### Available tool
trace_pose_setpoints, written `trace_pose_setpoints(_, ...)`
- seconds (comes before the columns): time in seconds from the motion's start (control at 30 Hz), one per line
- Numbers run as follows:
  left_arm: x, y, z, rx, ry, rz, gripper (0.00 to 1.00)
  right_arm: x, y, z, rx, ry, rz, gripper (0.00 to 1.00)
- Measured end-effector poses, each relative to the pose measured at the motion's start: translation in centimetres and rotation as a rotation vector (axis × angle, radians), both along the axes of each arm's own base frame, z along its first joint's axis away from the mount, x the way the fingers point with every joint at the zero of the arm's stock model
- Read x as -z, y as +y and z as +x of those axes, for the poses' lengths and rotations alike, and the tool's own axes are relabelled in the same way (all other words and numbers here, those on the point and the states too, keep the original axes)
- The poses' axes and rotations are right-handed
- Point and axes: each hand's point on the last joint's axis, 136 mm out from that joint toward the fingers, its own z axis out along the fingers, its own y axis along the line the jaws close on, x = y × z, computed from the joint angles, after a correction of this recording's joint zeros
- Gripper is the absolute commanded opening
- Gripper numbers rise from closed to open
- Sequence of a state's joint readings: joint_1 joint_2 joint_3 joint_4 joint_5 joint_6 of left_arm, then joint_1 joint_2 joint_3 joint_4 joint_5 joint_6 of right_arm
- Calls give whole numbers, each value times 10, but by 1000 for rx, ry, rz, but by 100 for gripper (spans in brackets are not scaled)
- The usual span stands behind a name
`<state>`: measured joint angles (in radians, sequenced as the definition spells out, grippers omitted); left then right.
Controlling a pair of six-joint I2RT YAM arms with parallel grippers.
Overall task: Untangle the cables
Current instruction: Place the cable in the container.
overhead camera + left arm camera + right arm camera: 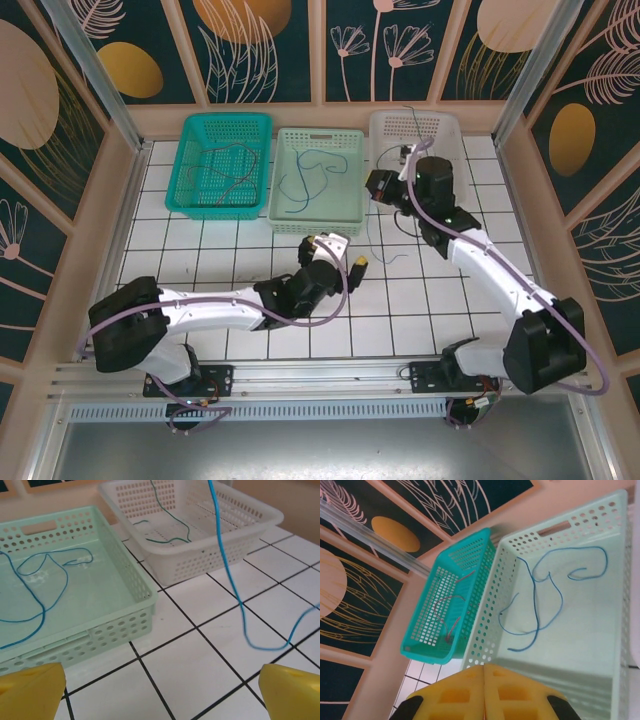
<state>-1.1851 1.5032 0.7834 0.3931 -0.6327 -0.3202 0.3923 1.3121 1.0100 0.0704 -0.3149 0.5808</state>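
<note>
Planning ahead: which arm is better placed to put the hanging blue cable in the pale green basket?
Right: the right hand, shut, seems to hold the blue cable beside the pale green basket; left hand open.

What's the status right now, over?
Left gripper open, empty. Right gripper shut on blue cable, dangling to table. Other cables lie in baskets. Nothing blocking.

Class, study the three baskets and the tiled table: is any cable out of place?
Yes. One blue cable hangs in front of the white basket and trails across the tiles, outside every basket; the other blue cables lie inside the pale green basket.
</note>
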Motion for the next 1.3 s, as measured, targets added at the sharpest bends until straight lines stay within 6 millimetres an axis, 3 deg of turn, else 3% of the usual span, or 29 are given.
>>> trace_pose_setpoints(0.13,2,24,2,-89,13,-58,99,-20,19,31,-38,-39,0,0)
trace_pose_setpoints(0.27,1,64,6,-183,39,-158,99,-35,39,61,-83,-66,14,0)
trace_pose_setpoints(0.37,-1,95,11,-255,51,-228,99,-41,52,80,-114,-85,17,0)
trace_pose_setpoints(0.53,0,121,7,-309,62,-296,99,-43,75,111,-168,-95,34,0)
trace_pose_setpoints(0.7,5,129,4,-327,78,-315,99,-17,97,145,-215,-56,48,0)
trace_pose_setpoints(0.97,13,134,3,-344,99,-301,99,69,117,181,-230,121,26,5)
trace_pose_setpoints(1.0,13,134,3,-345,100,-302,99,78,117,183,-228,143,21,9)
trace_pose_setpoints(1.13,14,135,3,-350,101,-300,99,98,117,183,-222,200,16,41)
trace_pose_setpoints(1.23,15,136,3,-354,102,-292,99,97,118,181,-231,209,8,67)
trace_pose_setpoints(1.3,17,138,3,-364,102,-285,99,91,118,181,-236,200,-6,73)
